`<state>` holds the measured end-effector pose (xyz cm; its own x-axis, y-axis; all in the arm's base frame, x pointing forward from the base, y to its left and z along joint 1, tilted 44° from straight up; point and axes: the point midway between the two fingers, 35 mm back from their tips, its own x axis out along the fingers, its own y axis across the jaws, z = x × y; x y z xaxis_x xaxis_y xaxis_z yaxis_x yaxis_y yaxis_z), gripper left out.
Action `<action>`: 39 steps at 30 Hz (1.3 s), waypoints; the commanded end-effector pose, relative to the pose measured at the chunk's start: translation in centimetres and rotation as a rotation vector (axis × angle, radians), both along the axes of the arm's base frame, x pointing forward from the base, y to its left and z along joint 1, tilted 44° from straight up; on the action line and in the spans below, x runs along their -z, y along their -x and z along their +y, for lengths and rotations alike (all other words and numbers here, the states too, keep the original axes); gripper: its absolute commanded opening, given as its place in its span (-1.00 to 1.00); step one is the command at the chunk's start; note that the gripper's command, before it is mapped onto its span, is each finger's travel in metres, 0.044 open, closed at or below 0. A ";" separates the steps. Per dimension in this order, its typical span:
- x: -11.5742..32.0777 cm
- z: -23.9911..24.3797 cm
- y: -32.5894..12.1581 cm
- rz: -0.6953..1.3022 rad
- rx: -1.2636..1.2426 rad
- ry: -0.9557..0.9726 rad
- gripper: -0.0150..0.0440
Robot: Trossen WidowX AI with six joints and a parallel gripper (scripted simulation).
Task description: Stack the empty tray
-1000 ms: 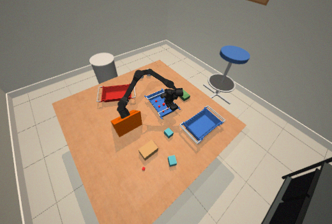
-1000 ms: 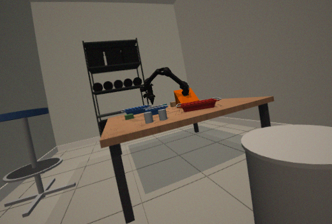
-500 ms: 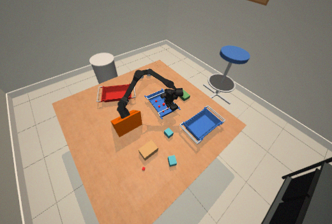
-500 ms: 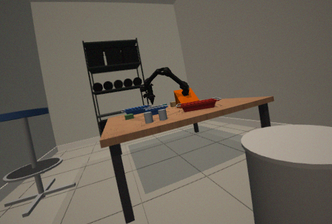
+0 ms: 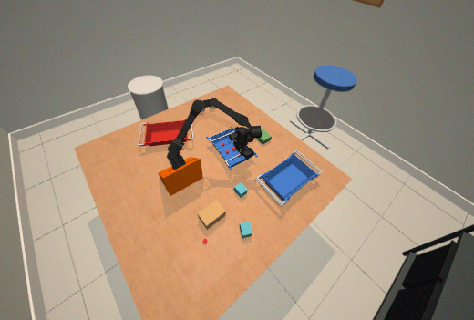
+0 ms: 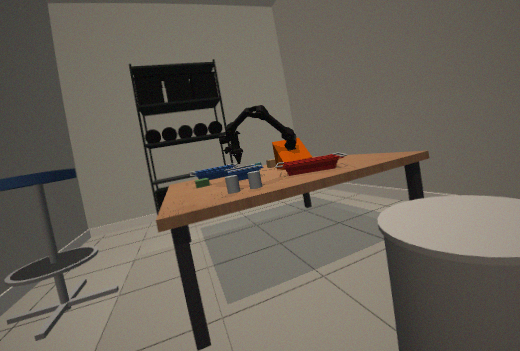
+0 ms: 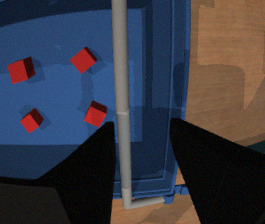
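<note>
Loaded tray, blue with small red blocks on its floor, stands on the table beneath the gripper. The pincer is partly open, with a modest gap between its fingertips. In the wrist view, a pale bar runs through that gap, nearer one finger; whether either touches it I cannot tell. This bar lies inward of the tray's end wall, across the load.

Beside it on the table, well apart from the pincer, sits the empty blue tray, its two bars out past its ends. Further out are a red tray, a green block, a tan block and two teal blocks.
</note>
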<state>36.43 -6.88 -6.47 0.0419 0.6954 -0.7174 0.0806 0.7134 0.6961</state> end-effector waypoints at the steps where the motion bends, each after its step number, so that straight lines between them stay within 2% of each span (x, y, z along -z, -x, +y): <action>1: -0.9 -1.2 -0.2 0.002 0.011 0.003 0.31; 9: -9.0 -9.0 0.4 0.040 0.089 0.004 1.00; 12: -10.7 -10.4 1.0 0.048 0.104 0.002 1.00; 13: -9.0 -8.7 0.3 0.034 0.083 0.006 1.00; 14: -9.5 -7.8 0.0 0.017 0.050 0.020 1.00; 20: -14.0 1.1 -1.2 -0.175 -0.285 0.152 1.00; 25: -17.9 9.6 0.3 -0.385 -0.604 0.248 1.00; 33: -22.8 20.9 7.3 -0.769 -1.096 0.327 1.00; 39: -25.2 26.2 15.0 -1.093 -1.437 0.320 1.00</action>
